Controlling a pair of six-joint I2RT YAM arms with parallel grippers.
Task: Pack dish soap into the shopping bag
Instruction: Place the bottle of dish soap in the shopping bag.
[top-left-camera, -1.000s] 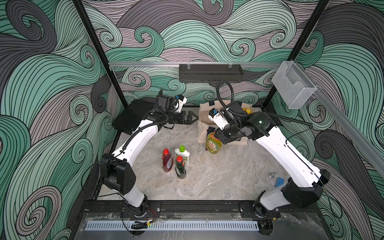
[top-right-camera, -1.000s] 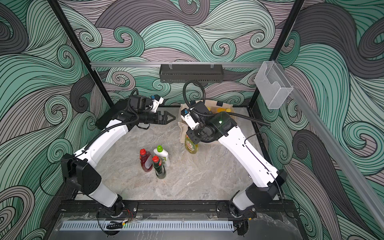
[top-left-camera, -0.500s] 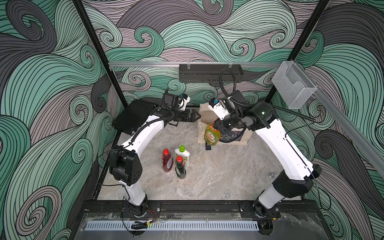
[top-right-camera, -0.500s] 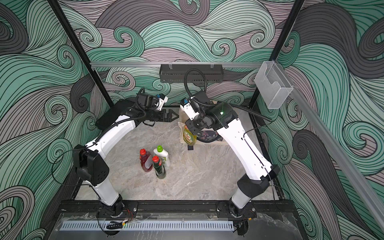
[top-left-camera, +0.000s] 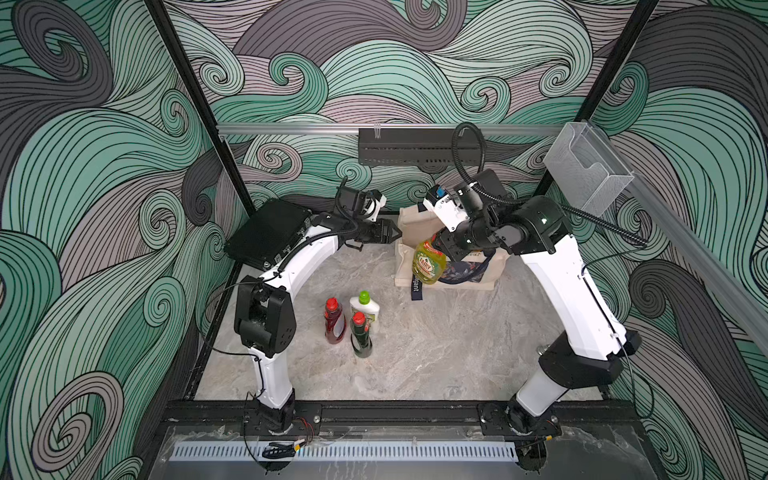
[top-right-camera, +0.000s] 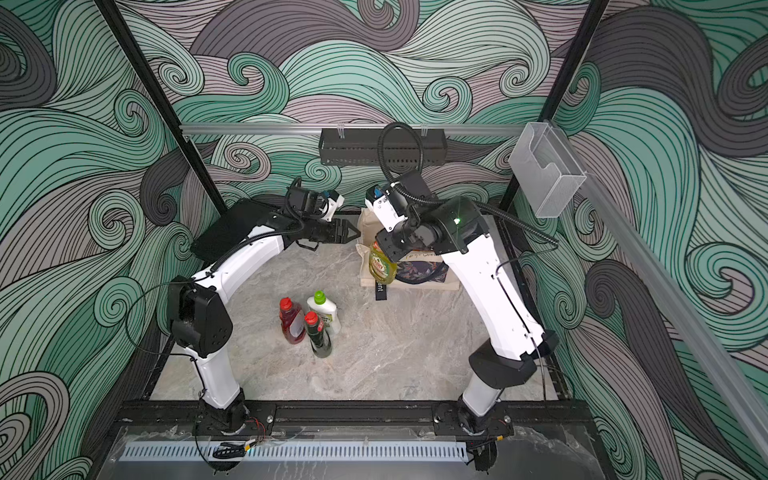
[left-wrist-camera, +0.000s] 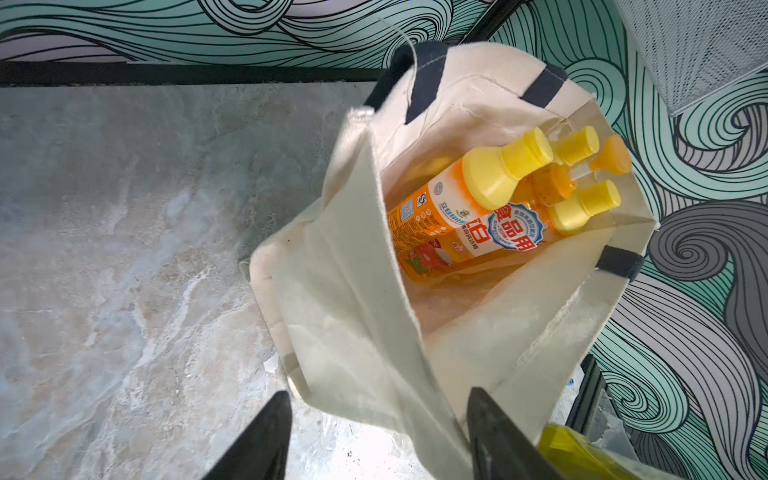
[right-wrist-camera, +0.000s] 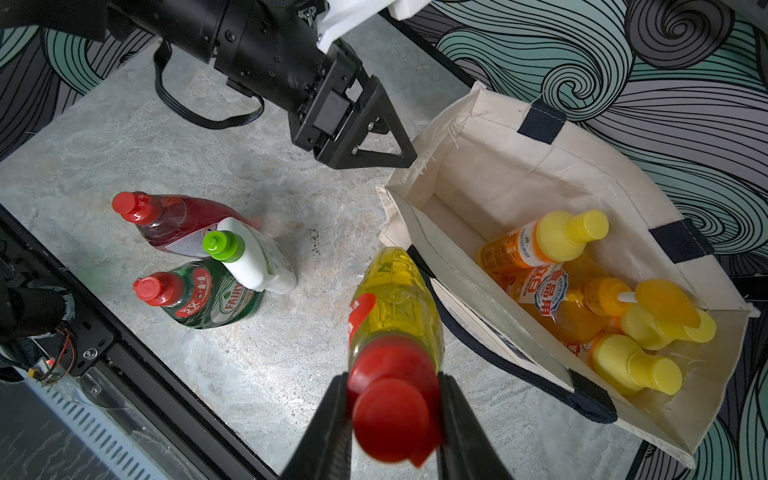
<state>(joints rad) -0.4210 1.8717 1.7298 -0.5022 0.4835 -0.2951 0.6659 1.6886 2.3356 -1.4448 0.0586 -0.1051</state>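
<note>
The shopping bag (top-left-camera: 415, 224) (top-right-camera: 370, 226) stands open at the back of the table. Three orange yellow-capped bottles (right-wrist-camera: 540, 245) (left-wrist-camera: 457, 208) and an amber pump bottle (right-wrist-camera: 665, 299) lie inside it. My right gripper (right-wrist-camera: 395, 399) is shut on the red cap of the yellow dish soap bottle (right-wrist-camera: 395, 307) (top-left-camera: 429, 262), which hangs in front of the bag's front wall. My left gripper (left-wrist-camera: 380, 436) (top-left-camera: 395, 237) is open, its jaws either side of the bag's left wall (left-wrist-camera: 353, 291). Red (top-left-camera: 334, 322), white (top-left-camera: 365, 309) and dark-green (top-left-camera: 360, 336) bottles stand together mid-table.
A black hard case (top-left-camera: 270, 237) leans in the back left corner behind my left arm. A silvery-white mesh holder (top-left-camera: 586, 174) hangs on the right rail. The black frame rail (top-left-camera: 374, 411) runs along the front edge.
The right arm has lifted the yellow bottle up and back toward the bag. The left gripper has moved right to the bag's left edge, and its jaws have narrowed.
</note>
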